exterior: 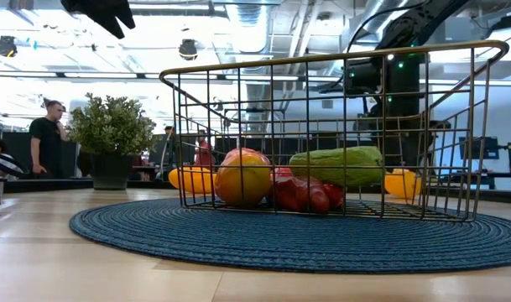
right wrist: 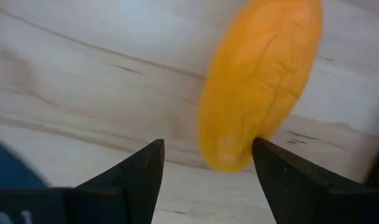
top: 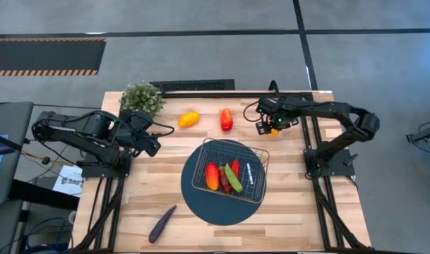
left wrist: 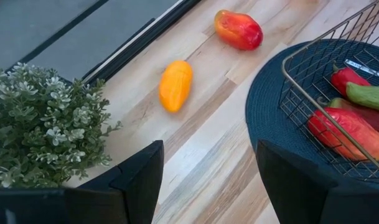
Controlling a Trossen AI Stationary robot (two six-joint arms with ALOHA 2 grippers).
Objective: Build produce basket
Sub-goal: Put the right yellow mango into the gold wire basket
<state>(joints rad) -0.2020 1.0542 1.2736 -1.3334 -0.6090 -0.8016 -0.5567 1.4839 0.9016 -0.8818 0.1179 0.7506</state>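
Note:
The wire basket (top: 261,152) stands on a round dark-blue mat (top: 200,204) at mid-table. It holds an orange-red pepper (top: 212,176), red peppers (top: 235,168) and a green one (top: 233,179). An orange pepper (top: 189,118) and a red pepper (top: 227,120) lie on the wood beyond it. A dark purple vegetable (top: 162,224) lies near the front edge. My right gripper (top: 265,127) points down, open, over another orange pepper (right wrist: 257,81) that lies on the table, one end below its fingers. My left gripper (left wrist: 208,186) hovers open by the potted plant, holding nothing.
A bushy potted plant (top: 141,97) stands at the far left corner, close to my left gripper. A small white tag (top: 250,173) lies in the basket. People stand in the room behind the table (exterior: 49,134). Bare wood lies in front of the mat and to its sides.

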